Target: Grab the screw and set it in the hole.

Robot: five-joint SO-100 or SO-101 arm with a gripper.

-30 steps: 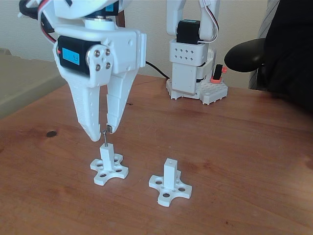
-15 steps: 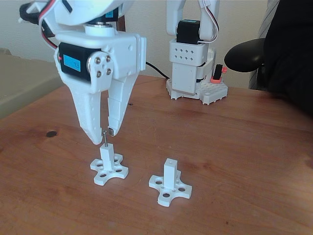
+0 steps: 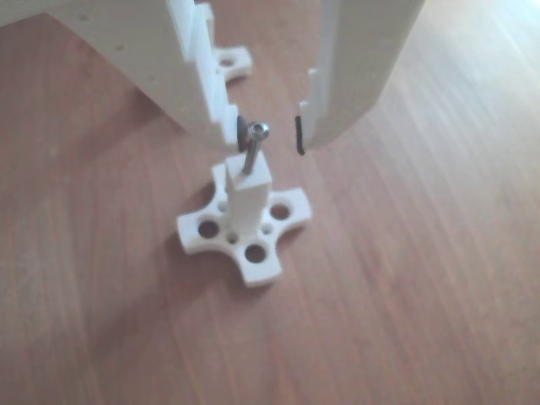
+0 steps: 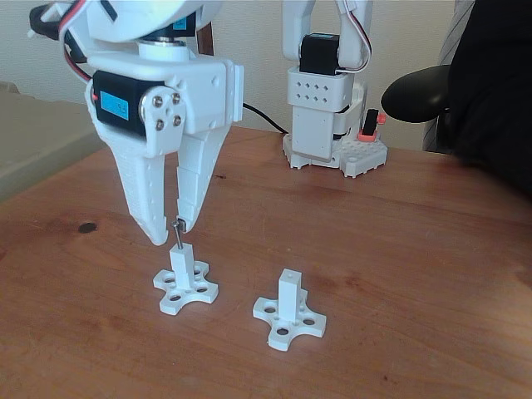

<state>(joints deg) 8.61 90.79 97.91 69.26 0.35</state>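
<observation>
Other view: gripper (image 3: 268, 137) standing parted, fingers clear of the screw (image 3: 253, 148) now sitting upright in the hole (image 3: 246, 175); fixed view: gripper (image 4: 168, 231) closing slightly but not shifting since a second ago, screw (image 4: 177, 235) staying seated near the table's (image 4: 432, 249) front-left, insertion seemingly done

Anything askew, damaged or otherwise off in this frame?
One small thing: the screw stands in the tip of the left white post but leans slightly and is not fully seated, most of its shank showing. The gripper is open around its head. The second post stands upright and bare. Nothing looks damaged.
</observation>
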